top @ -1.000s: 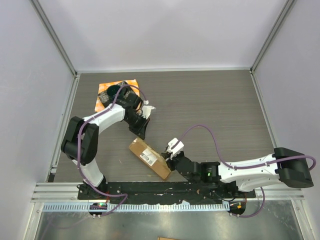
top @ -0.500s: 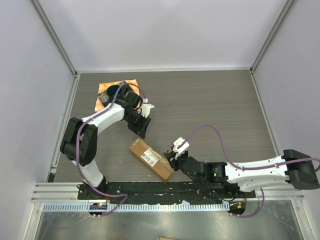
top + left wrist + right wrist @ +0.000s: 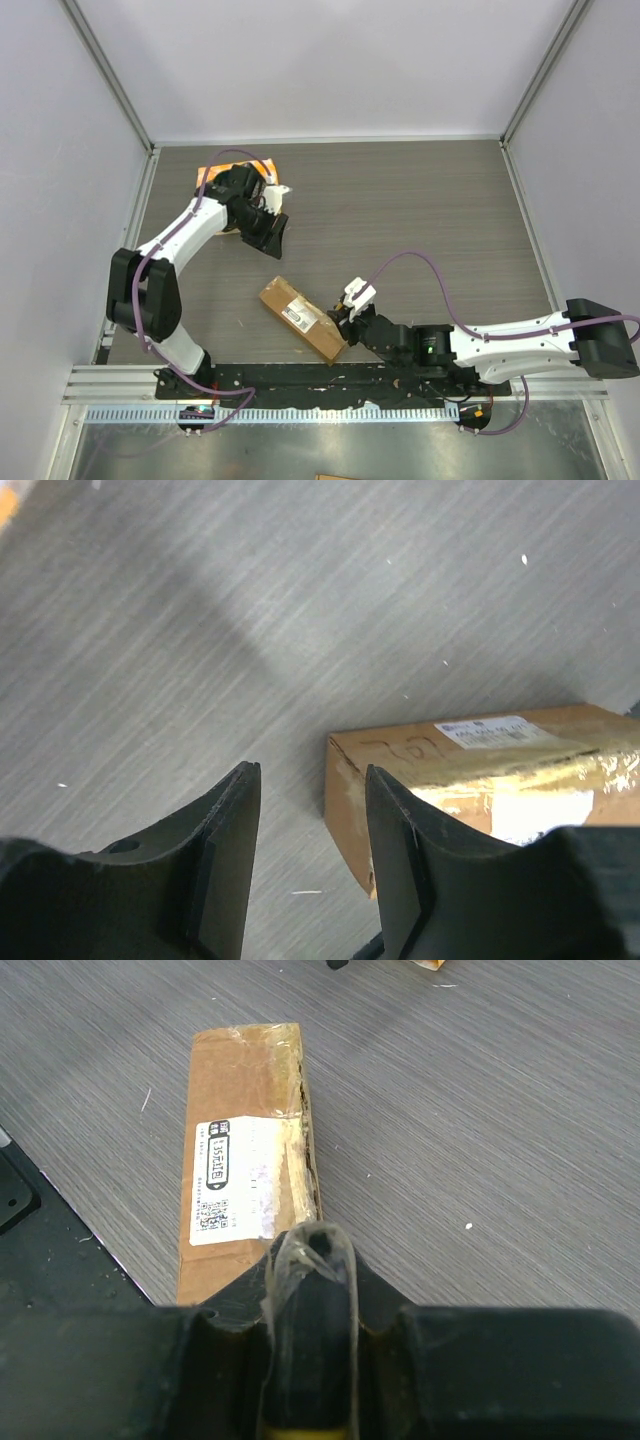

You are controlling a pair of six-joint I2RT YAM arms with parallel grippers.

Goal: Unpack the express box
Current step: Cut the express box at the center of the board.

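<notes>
The express box (image 3: 300,318), brown cardboard with a white label and shiny tape, lies slanted near the table's front edge. In the right wrist view it (image 3: 245,1110) stretches away from the fingers, label up. My right gripper (image 3: 341,319) sits at the box's near right end. Its jaws are shut, with a strip of clear tape (image 3: 315,1260) looped over the tips. My left gripper (image 3: 272,236) hovers beyond the box's far left end, apart from it, open and empty. In the left wrist view the box's end (image 3: 480,770) lies just beyond the right finger (image 3: 395,850).
An orange cloth (image 3: 208,176) lies at the far left, mostly hidden under my left arm. The black base rail (image 3: 300,376) runs right in front of the box's near side. Grey walls close in the table on three sides.
My left gripper has drawn back toward the far left, away from the box. My right arm drew back a little and its gripper stays at the box's right end.
</notes>
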